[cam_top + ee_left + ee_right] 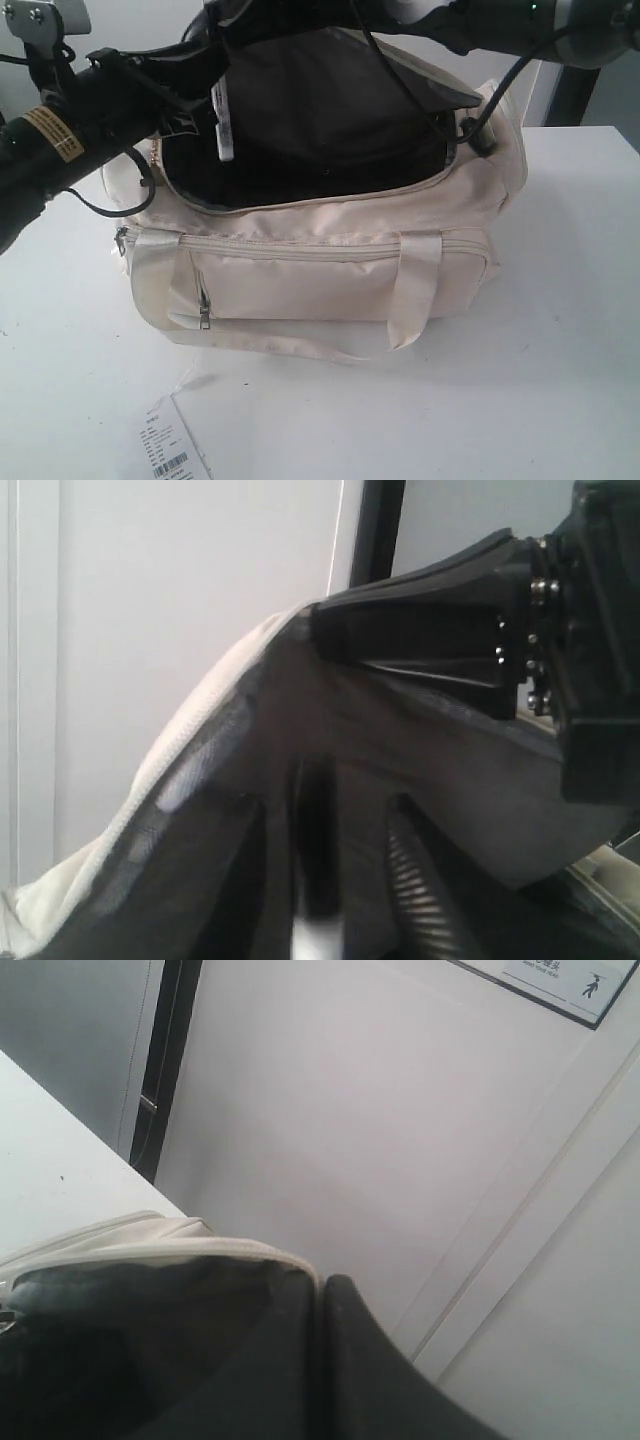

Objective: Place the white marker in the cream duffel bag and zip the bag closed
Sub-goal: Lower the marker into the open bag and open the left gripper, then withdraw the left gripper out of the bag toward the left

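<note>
In the exterior view, your left arm [60, 140] reaches in from the left, low and nearly level, over the near end of the cream duffel bag [330, 285]. The left gripper [210, 70] hangs above the bag's open top. The white marker [222, 120] stands upright just under it, in front of the dark lining, with its upper end at the gripper. From here you cannot tell whether the jaws pinch it. Your right arm [540, 25] comes in high from the upper right, and the bag's top flap is raised beneath it. The bag sits on the white table [560, 350] with its front pocket zipped. A paper tag [172, 445] lies on the table in front of it.

In the left wrist view, the right gripper [325, 630] reaches in level from the side. Its jaws are clamped on the cream edge of the bag [200, 740] and hold the flap up like a tent, dark lining facing you. The marker [316, 940] shows only as a slim blurred stick, dark at the far end and white near the lens. The picture is too murky to tell how wide the left jaws stand.

In the right wrist view, the right gripper [322, 1290] has its two dark fingers [380, 1380] pressed together. The bag's cream rim [150, 1240] and dark lining run right up to their tips. The table [50, 1160] lies well below, so this wrist is lifted.
</note>
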Motion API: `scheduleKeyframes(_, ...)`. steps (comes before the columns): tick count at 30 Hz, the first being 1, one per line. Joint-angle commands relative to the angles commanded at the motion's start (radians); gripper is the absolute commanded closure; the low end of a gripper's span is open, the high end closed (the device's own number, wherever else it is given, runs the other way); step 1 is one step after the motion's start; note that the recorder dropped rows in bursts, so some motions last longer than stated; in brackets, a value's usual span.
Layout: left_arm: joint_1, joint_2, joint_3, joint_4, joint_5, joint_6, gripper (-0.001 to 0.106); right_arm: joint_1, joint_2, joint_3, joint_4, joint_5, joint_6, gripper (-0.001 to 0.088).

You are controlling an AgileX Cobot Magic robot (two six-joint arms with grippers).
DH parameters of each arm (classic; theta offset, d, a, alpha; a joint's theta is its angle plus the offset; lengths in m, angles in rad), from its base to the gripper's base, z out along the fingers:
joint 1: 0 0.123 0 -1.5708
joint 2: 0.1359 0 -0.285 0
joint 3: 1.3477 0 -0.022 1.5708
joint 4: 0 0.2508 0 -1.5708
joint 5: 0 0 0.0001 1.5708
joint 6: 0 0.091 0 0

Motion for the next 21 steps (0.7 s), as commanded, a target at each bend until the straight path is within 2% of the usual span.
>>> scheduleKeyframes(2,0.000,0.000,0.000,-0.016,-0.004,0.000,0.046,0.000,0.000,0.000,0.000,0.000,0.000,0.0868)
scheduleKeyframes(5,0.000,-0.004,0.000,-0.035,-0.004,0.001,0.050,0.000,0.000,0.000,0.000,0.000,0.000,0.0868)
scheduleKeyframes(8,0.004,-0.025,0.000,-0.057,-0.004,0.028,0.065,0.000,0.000,0.000,0.000,0.000,0.000,0.0868)
scheduleKeyframes(9,0.004,-0.044,0.000,-0.055,-0.002,0.062,0.076,0.000,0.000,0.000,0.000,0.000,0.000,0.0868)
scheduleKeyframes(10,0.004,-0.055,0.000,-0.048,0.007,0.079,0.081,0.000,0.000,0.000,0.000,0.000,0.000,0.0868)
scheduleKeyframes(11,0.004,-0.082,0.004,-0.037,0.063,0.103,0.093,0.000,0.000,0.000,0.000,0.000,0.000,0.0868)
scheduleKeyframes(12,0.004,-0.100,0.004,-0.030,0.121,0.110,0.100,0.000,0.000,0.000,0.000,0.000,0.000,0.0868)
scheduleKeyframes(13,0.004,-0.136,0.004,-0.019,0.250,0.114,0.105,0.000,0.000,0.000,0.000,0.000,0.000,0.0868)
scheduleKeyframes(14,0.004,-0.154,0.004,-0.019,0.317,0.114,0.105,0.000,0.000,0.000,0.000,0.000,0.000,0.0868)
scheduleKeyframes(15,0.004,-0.191,0.004,-0.012,0.434,0.114,0.105,0.000,0.000,0.000,0.000,0.000,0.000,0.0868)
scheduleKeyframes(18,0.004,-0.259,0.004,0.026,0.628,0.129,0.105,0.000,0.000,0.000,0.000,0.000,0.000,0.0868)
scheduleKeyframes(21,0.004,-0.322,0.002,0.020,0.802,0.044,0.105,0.000,0.000,0.000,0.000,0.000,0.000,0.0868)
